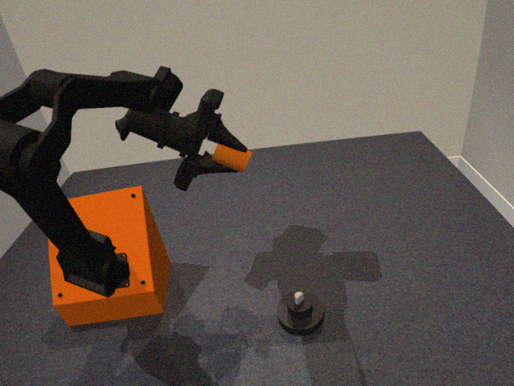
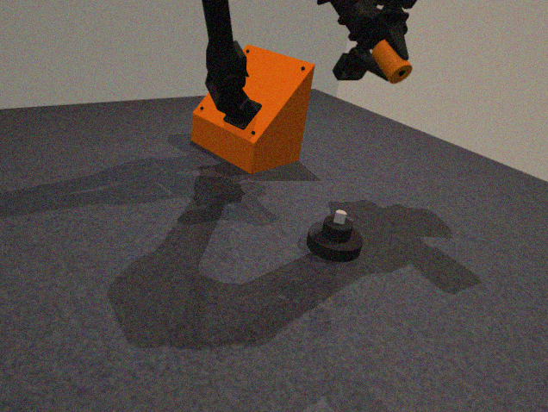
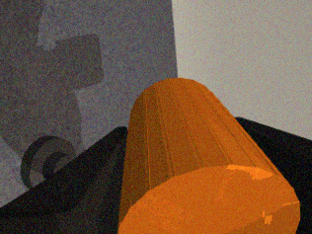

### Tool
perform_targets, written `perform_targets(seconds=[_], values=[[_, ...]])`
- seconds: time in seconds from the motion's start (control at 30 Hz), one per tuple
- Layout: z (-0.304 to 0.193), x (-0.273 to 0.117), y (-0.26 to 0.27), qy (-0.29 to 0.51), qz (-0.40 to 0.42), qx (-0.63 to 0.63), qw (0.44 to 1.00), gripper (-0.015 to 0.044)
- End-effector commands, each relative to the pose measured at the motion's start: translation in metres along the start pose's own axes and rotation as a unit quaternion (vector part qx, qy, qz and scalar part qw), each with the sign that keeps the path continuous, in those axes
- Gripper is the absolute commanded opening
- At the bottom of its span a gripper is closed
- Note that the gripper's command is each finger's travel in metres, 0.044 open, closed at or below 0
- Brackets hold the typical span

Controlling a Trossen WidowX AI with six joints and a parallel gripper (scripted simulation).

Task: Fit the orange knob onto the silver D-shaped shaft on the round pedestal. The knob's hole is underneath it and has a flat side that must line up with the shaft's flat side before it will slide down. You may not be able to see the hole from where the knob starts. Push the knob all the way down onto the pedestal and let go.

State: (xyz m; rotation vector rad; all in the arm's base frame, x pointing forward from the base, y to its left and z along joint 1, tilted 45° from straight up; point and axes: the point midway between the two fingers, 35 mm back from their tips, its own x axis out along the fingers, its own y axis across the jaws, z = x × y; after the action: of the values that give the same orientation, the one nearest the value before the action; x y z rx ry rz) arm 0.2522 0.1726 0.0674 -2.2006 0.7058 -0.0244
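Note:
My gripper is shut on the orange knob and holds it high above the table, tilted well over from upright. In the exterior view the knob's far end faces partly toward the camera and shows a small dark hole; its flat side is too small to make out. The silver shaft stands bare and upright on the black round pedestal. The knob is well above the pedestal and off to one side. In the wrist view a finger hides part of the pedestal.
The arm is mounted on an orange sloped block, which stands on the dark grey table. The arm's shadow falls across the table and around the pedestal. Pale walls stand behind the table.

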Motion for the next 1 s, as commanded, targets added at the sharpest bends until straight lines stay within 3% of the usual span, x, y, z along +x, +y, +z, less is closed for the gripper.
perform_targets(seconds=[0.0, 0.6, 0.97], values=[[0.000, 0.000, 0.000, 0.001, -0.001, 0.003, 1.000, 0.0000], [0.000, 0.001, 0.001, 0.000, -0.004, 0.003, 1.000, 0.0000], [-0.001, 0.016, 0.014, 0.000, 0.100, 0.003, 0.995, 0.0000]])
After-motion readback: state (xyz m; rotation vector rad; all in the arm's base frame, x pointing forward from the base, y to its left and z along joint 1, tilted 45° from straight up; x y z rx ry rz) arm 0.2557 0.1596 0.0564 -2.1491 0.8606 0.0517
